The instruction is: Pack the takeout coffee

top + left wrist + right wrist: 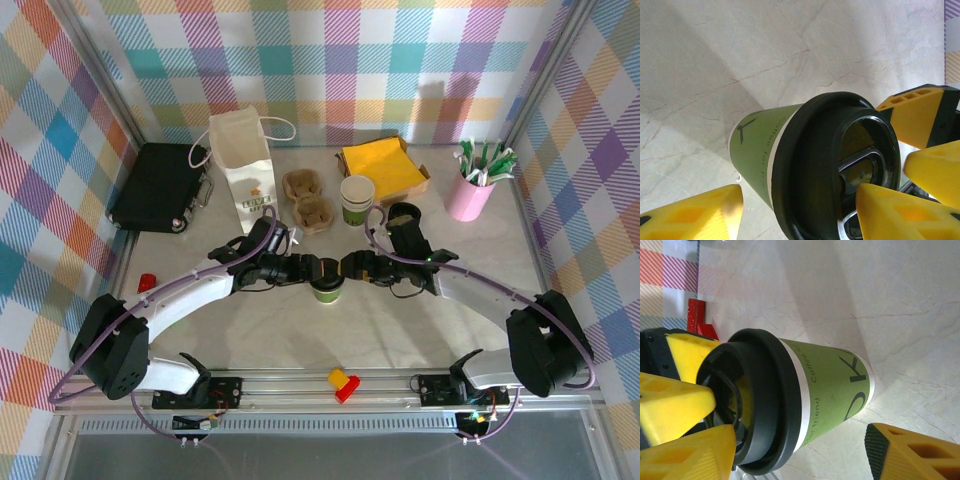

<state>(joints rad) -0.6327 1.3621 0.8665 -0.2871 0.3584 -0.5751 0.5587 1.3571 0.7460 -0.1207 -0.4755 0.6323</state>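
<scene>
The takeout coffee [327,289], a small green paper cup with a black lid, stands upright on the marble table between both arms. My left gripper [316,268] hovers at its upper left and my right gripper [352,266] at its upper right, both over the lid. In the left wrist view the cup [760,145] lies between my open left gripper [800,195], one yellow finger [900,215] over the lid, the other clear of the cup's side. In the right wrist view the cup [835,385] sits between my open right gripper [800,440], one finger [690,455] by the lid.
The white paper bag [245,165] stands at the back left beside a black case [160,188]. A cardboard carrier [308,198], stacked lidless cups [357,198], a yellow napkin box [382,165], black lids [403,215] and a pink cup of straws [470,195] line the back.
</scene>
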